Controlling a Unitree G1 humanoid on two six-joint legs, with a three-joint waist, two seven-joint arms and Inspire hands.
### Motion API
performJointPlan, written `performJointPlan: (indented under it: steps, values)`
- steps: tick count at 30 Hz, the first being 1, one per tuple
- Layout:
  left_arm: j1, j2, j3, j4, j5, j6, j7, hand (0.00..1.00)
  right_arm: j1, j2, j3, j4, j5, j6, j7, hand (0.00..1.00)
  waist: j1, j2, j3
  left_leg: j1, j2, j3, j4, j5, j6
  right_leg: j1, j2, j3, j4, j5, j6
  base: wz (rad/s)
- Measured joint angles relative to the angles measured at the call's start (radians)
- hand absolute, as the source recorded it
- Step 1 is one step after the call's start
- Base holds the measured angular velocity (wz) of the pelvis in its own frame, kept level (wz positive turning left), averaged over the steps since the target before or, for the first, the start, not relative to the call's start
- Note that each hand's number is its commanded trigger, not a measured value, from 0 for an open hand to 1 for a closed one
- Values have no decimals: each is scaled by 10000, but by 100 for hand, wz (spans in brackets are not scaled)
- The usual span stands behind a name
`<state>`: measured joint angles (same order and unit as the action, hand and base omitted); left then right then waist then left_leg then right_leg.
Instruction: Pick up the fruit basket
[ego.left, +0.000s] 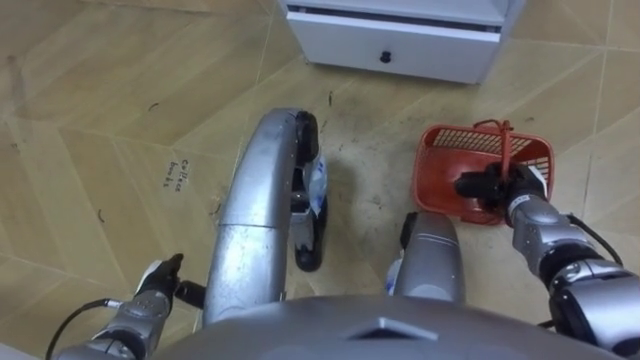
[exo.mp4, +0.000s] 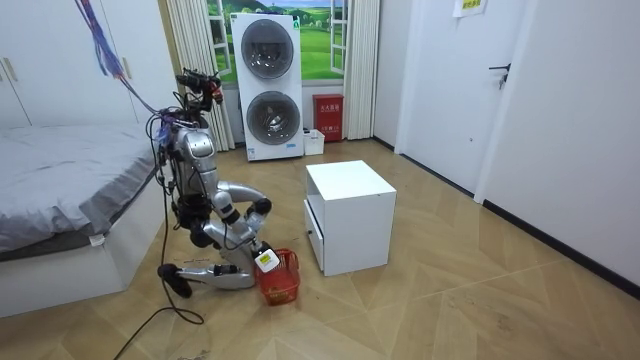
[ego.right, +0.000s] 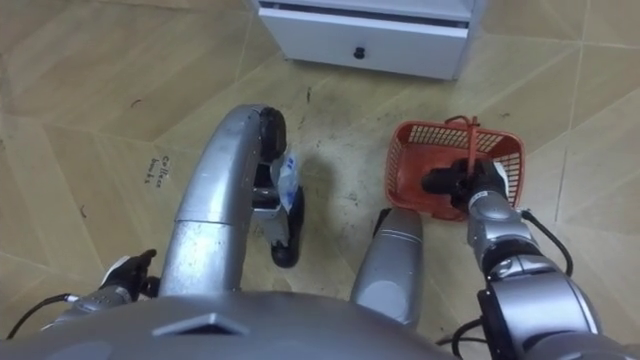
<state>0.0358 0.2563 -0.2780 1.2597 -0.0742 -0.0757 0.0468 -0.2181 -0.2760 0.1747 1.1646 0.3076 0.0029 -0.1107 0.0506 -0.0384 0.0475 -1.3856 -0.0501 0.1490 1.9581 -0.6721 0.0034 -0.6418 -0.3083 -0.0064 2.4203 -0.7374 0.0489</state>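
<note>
The red plastic mesh basket (ego.left: 450, 165) stands on the wooden floor at my right, its thin red handle (ego.left: 507, 145) raised upright. My right hand (ego.left: 525, 195) reaches over the basket's near right rim and grips the handle. In the room view I kneel low on the floor, with the basket (exo.mp4: 283, 283) in front of my knees and the right hand (exo.mp4: 264, 259) just above it. My left hand (ego.left: 160, 288) hangs open near the floor at the lower left, holding nothing.
A white cabinet (ego.left: 400, 45) with a black drawer knob stands just beyond the basket. In the room view a bed (exo.mp4: 70, 190) stands on the left behind me, and stacked washing machines (exo.mp4: 268, 85) stand at the back wall. A small paper label (ego.left: 180, 172) lies on the floor.
</note>
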Motion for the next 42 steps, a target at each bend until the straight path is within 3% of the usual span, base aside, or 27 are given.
performJointPlan:
  steps: [3,5,8,10,11,13,15,17,20,22,23,24,25,26,27,28,29,30,31,32,33,34,36,37,39,41,42]
  values:
    - [-99,20,26,-330,-15,6,7,0,-26,-5,14,-332,-148,10,0,100,-49,-142,45,31,-34,-37,37,-14,28,78,5,-7,-44,0,0,0]
    - [-63,21,16,-488,-11,9,8,0,-25,-1,74,-621,-249,9,-28,100,-166,-261,68,108,-233,-196,109,-14,29,262,18,-20,-107,1,0,-5]
    - [-247,20,26,-565,-4,6,100,0,49,-1,313,-1110,-345,22,-157,100,-377,-590,7,282,-498,-260,119,-37,76,517,-64,20,-227,3,3,-1]
    - [-375,1,32,-580,-4,4,146,0,84,3,358,-1615,-390,64,-190,100,-598,-660,-5,332,-572,-345,206,-59,120,716,-56,-60,-324,3,4,2]
    - [-452,-6,32,-587,1,2,173,0,109,3,371,-2058,-446,97,-194,100,-762,-699,-38,353,-733,-457,259,-76,151,812,-30,-65,-390,3,4,0]
    - [-666,-4,250,-554,7,-7,258,0,121,60,373,-2551,-655,99,-199,100,-974,-778,-89,475,-788,-511,289,-117,238,1002,48,-47,-567,-37,67,0]
    - [-976,-7,467,-550,6,-98,410,0,142,102,381,-2942,-866,120,-190,100,-1062,-823,-134,816,-804,-514,39,-167,342,1167,371,133,-1117,-89,136,-2]
    - [-1068,-9,481,-562,4,-192,562,0,144,129,423,-3164,-918,135,-185,100,-1021,-776,-165,1158,-736,-569,-330,-165,347,1194,545,295,-1764,-90,134,-37]
    - [-886,2,798,-452,10,-178,771,0,324,284,679,-3680,-1599,150,-177,100,-912,-659,-229,1816,-372,-757,-1100,-92,480,1205,677,406,-3186,-95,126,-67]
    - [-820,3,813,-232,-5,-164,841,0,454,303,1057,-4077,-1873,197,-172,100,-943,-639,-223,2151,-264,-887,-1519,265,634,1366,718,450,-4169,-98,129,-69]
    - [-580,19,833,-171,-4,-143,813,0,572,360,1252,-4206,-2056,245,-165,100,-926,-622,-200,2200,-64,-966,-1225,1124,830,1816,902,478,-4902,-101,141,-44]
    - [-406,6,847,-218,89,-132,743,0,1080,292,1142,-4736,-2115,361,-170,100,-857,-689,-84,1940,-354,-423,-1578,1128,942,2444,869,495,-5551,-121,187,-14]
    - [-466,-32,833,-284,162,-133,667,0,1424,111,1024,-5087,-2111,390,-189,100,-864,-814,-143,1820,-553,240,-2445,1106,1081,2704,837,581,-5806,-126,197,48]
    - [-409,-162,807,-502,195,-106,525,0,1806,-177,733,-5537,-2114,416,-166,100,-977,-667,-246,1819,-723,1190,-4197,1815,2087,3101,1000,648,-6401,-137,223,42]
    - [-382,-167,843,-567,199,11,535,0,1782,-138,478,-5657,-2222,532,-229,100,-773,-691,-318,2133,-649,1190,-4447,1588,2120,3385,1052,668,-7219,-102,280,19]
    - [-424,-155,929,-622,160,57,550,0,1820,-55,377,-5913,-2374,615,-227,100,-715,-685,-320,2282,-636,1151,-4765,1556,2120,3431,1130,688,-7806,62,357,-39]
    - [-333,-117,1131,-739,-7,70,642,0,1968,40,368,-6644,-2557,649,-177,100,-626,-718,-307,2819,-578,1042,-5662,1557,2085,3413,1186,661,-8908,858,507,-72]
    - [-259,-112,1377,-773,-50,101,822,0,2208,117,387,-7238,-2689,625,-76,100,-542,-731,-311,3709,-413,974,-6708,1620,1976,3367,1172,565,-9646,2106,496,-90]
    - [-165,-105,1484,-759,-118,116,920,0,2263,175,399,-7355,-2773,609,-50,100,-502,-726,-308,4203,-344,936,-7211,1661,1909,3313,1184,478,-9828,2408,405,-105]
    - [-122,-86,1593,-757,-139,129,1165,0,2382,218,393,-7572,-2870,600,-54,100,-477,-663,-303,5317,-190,865,-8324,1861,1818,3076,1194,160,-9971,2547,269,-93]
    - [-108,-47,1601,-804,-158,83,1368,0,2525,203,391,-7710,-3109,600,-56,100,-455,-565,-302,6308,36,860,-9427,2106,1746,2713,1314,-220,-10224,2551,254,-87]
    - [-94,-33,1602,-848,-236,24,1440,0,2581,181,389,-7798,-3178,597,-59,100,-437,-503,-311,6726,116,848,-9937,2252,1689,2551,1346,-379,-10493,2551,251,-75]
    - [-209,4,1559,-852,-482,-202,1618,0,2821,95,355,-8389,-3368,585,-81,100,-526,-333,-302,8038,337,876,-11585,2746,1548,2008,1387,-772,-12221,2554,250,-50]
    - [-251,-13,1548,-874,-516,-216,1635,0,2879,109,342,-8507,-3383,583,-61,100,-547,-312,-296,8279,360,878,-11872,2840,1518,2001,1376,-859,-12755,2559,258,-22]
    - [-252,-173,1549,-1133,-515,-194,1662,0,3048,237,315,-8958,-3433,549,151,100,-562,-270,-304,8984,374,877,-12630,3009,1422,2266,1347,-1160,-15084,2630,233,-9]
    - [-150,-295,1548,-1355,-518,-172,1658,0,3275,240,310,-9611,-3389,546,331,100,-493,-245,-307,9198,361,889,-12791,3031,1374,2569,1466,-1315,-16653,2897,204,-4]
    - [-41,-349,1552,-1358,-519,-172,1646,0,3355,236,299,-9904,-3263,542,390,100,-461,-172,-348,9294,371,869,-12916,3101,1266,2853,1517,-1412,-17073,2895,170,-5]
